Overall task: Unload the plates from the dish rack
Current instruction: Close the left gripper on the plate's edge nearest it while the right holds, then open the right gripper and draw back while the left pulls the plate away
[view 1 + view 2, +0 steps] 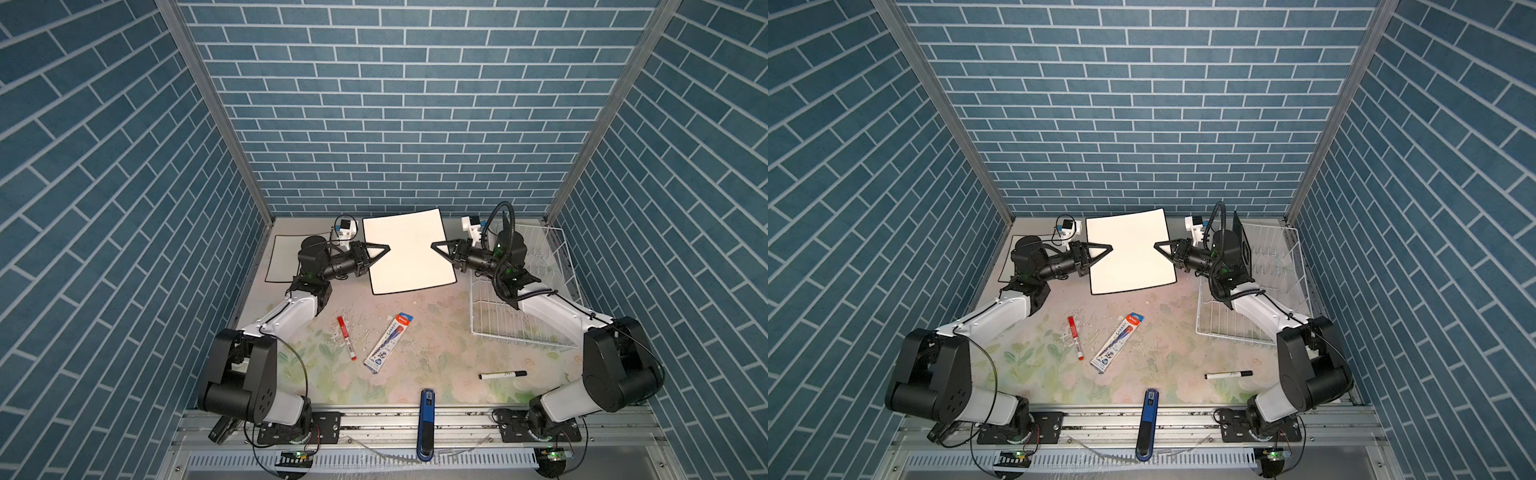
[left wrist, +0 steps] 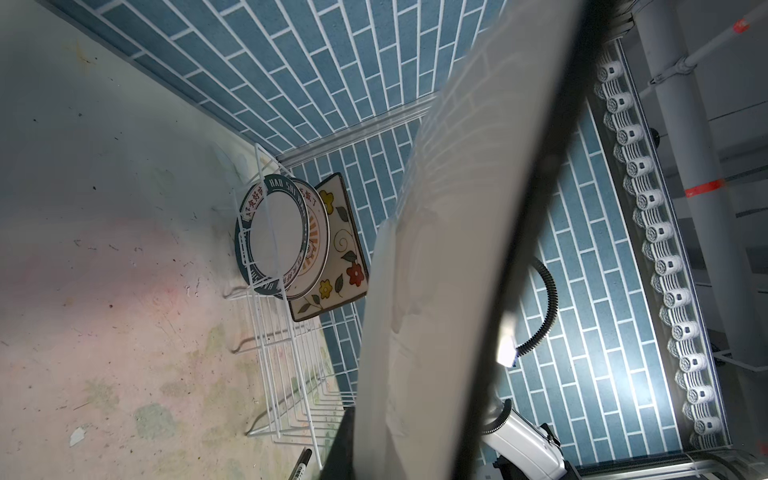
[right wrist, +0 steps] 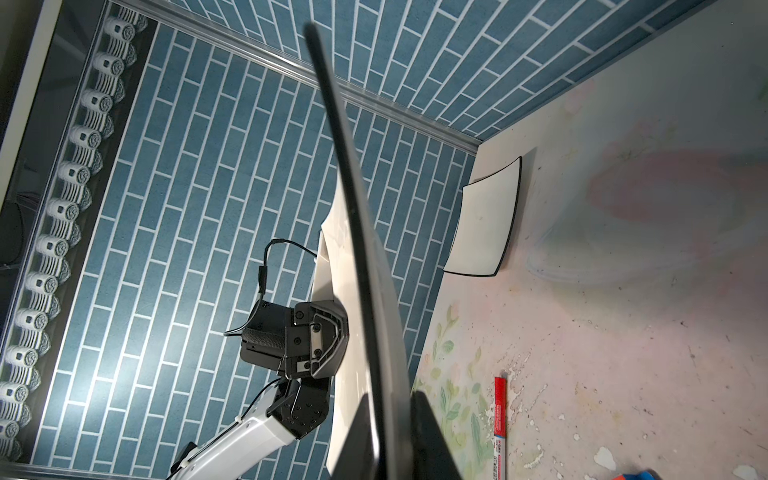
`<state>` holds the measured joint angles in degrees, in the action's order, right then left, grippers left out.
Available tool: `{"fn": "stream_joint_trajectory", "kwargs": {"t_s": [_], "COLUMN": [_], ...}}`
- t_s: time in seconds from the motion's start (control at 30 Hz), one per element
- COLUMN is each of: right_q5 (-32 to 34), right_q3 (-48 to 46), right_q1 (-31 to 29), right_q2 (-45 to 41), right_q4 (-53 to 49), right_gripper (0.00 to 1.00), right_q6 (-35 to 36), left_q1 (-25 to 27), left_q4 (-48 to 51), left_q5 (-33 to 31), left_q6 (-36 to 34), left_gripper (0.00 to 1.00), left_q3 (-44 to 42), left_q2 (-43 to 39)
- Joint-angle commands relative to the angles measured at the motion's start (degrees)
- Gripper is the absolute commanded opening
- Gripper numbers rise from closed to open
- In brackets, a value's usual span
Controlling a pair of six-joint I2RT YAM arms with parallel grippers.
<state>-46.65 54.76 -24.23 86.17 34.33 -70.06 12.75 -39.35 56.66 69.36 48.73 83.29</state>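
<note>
Rightmost, dish rack (image 1: 498,320): stood on the table's (image 1: 436,353) right side, with two round plates (image 2: 274,237) and a flowered plate (image 2: 340,253) upright at its far end.
held plate (image 1: 409,253): square, black-rimmed, lifted off the table between both grippers.
second plate (image 1: 284,257): lay flat, far left.
left gripper (image 1: 388,248): pinched the held plate's left edge.
right gripper (image 1: 433,245): fingers straddled the right edge; whether they pressed could not be told.

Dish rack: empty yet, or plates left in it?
Not empty. In the left wrist view the dish rack holds a lettered round plate, another round plate behind it, and a square flowered plate.
</note>
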Motion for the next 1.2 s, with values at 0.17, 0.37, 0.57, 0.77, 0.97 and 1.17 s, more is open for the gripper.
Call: {"fn": "stream_joint_trajectory", "kwargs": {"t_s": [0.17,0.37,0.57,0.77,0.97,1.17], "right_q5": [-0.73,-0.54,-0.52,-0.90,0.50,1.81], "right_q3": [5.09,4.62,3.90,4.38,4.42,4.52], "right_q1": [0.17,0.92,2.47,3.81,5.31,6.64], "right_q2": [-1.88,-2.71,-3.90,-4.59,-5.78,-6.95], "right_q4": [6.91,6.94,6.46,5.28,2.51,-1.16], "right_gripper": [0.46,0.63,0.88,0.99,0.99,0.99], "right_q6": [-4.12,-4.18,-4.13,-3.95,-2.38,0.17], "left_q1": [0.34,0.34,0.08,-0.66,-2.48,-5.37], "left_q4": [-3.13,-3.54,-3.88,-4.67,-7.87,-20.33], "left_q5": [0.73,0.40,-0.40,-2.06,-3.95,-5.63], "left_q6": [-2.14,-1.52,-1.42,-1.17,1.33,9.61], "left_gripper": [0.00,0.00,0.00,0.00,0.00,0.00], "left_q3": [1.58,2.15,3.19,2.70,2.47,0.83], "left_q2": [0.89,1.08,1.63,1.40,2.36,5.47]}}
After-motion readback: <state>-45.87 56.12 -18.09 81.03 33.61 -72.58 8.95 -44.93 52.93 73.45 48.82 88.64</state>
